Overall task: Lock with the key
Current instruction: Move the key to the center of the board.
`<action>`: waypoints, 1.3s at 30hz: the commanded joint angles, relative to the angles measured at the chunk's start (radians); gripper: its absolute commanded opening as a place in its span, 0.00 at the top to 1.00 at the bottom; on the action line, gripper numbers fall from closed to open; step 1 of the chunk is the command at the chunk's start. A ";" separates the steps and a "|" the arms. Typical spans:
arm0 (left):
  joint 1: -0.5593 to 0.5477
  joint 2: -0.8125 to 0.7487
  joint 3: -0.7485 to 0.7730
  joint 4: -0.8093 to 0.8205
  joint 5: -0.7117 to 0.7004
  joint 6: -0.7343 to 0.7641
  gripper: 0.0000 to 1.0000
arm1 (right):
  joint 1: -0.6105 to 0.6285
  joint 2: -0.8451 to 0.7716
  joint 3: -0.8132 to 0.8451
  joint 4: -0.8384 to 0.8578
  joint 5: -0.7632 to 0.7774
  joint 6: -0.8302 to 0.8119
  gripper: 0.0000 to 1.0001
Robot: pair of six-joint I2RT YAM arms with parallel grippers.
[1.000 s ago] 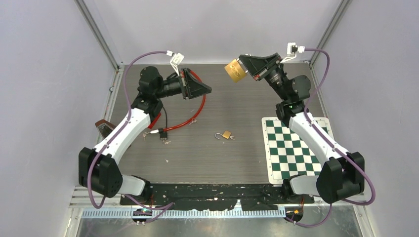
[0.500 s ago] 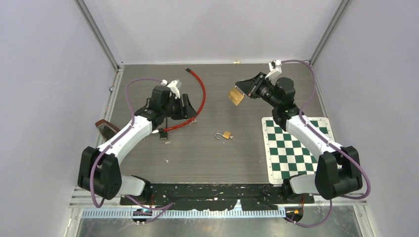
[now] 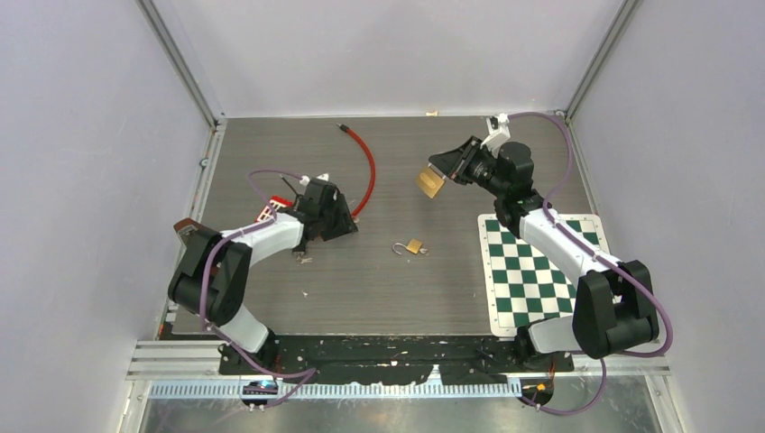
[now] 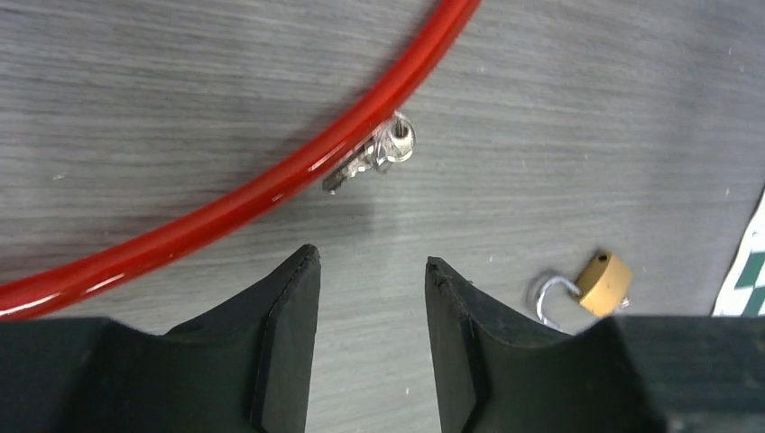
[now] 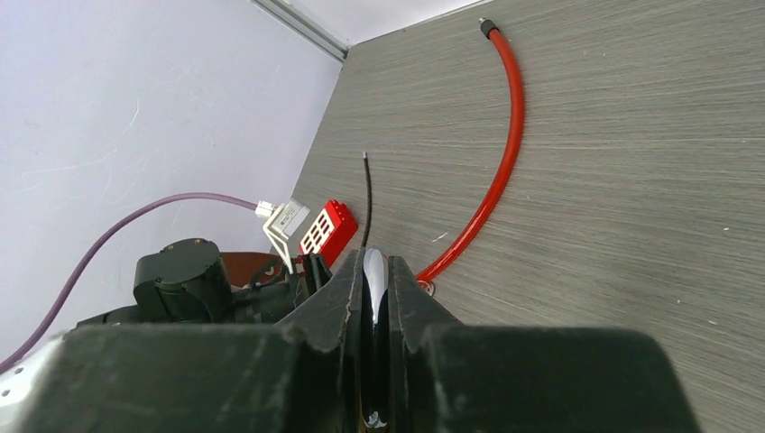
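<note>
Can see the left pincer [image 4: 372,266] down low over the grey bench [image 3: 451,298], open, with nothing between its two black fingers [image 4: 289,343]. Just ahead of those fingers, can see the small silver key [image 4: 372,153], lying flat and touching the red cable [image 4: 225,203]. Close to the key, but not on it. Off to the right in the left wrist view, can spot the little gold padlock [image 4: 603,281] on the bench, with a silver loop swung open. From above, can find that padlock near the middle of the bench, between the two arms and near the left side of the green and white checked mat [image 3: 534,271]. Well apart from the key and from both pincers.

Over the far part of the bench, can see the right pincer [image 5: 375,271], pressed shut on the silver loop of another gold padlock [image 3: 431,183]. In the right wrist view, shows only as a thin shiny strip between the closed fingers. Close to the left arm, can see a small red block [image 5: 327,225] with white squares.
</note>
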 commanded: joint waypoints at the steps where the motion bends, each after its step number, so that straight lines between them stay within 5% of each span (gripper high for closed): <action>1: -0.013 0.031 0.015 0.162 -0.145 -0.059 0.55 | -0.001 -0.028 0.035 0.083 0.003 0.018 0.95; 10: -0.014 0.145 0.099 0.139 -0.203 -0.075 0.53 | -0.002 -0.049 0.038 0.071 -0.011 0.001 0.95; 25: -0.016 0.211 0.158 0.099 -0.150 -0.069 0.87 | -0.002 -0.051 0.054 0.106 -0.057 0.007 0.95; 28: -0.020 0.214 0.174 0.085 -0.147 -0.051 1.00 | -0.002 -0.056 0.051 0.106 -0.056 0.009 0.95; 39: -0.101 0.202 0.329 0.195 -0.014 0.104 1.00 | -0.037 -0.057 0.070 -0.076 0.014 0.006 0.95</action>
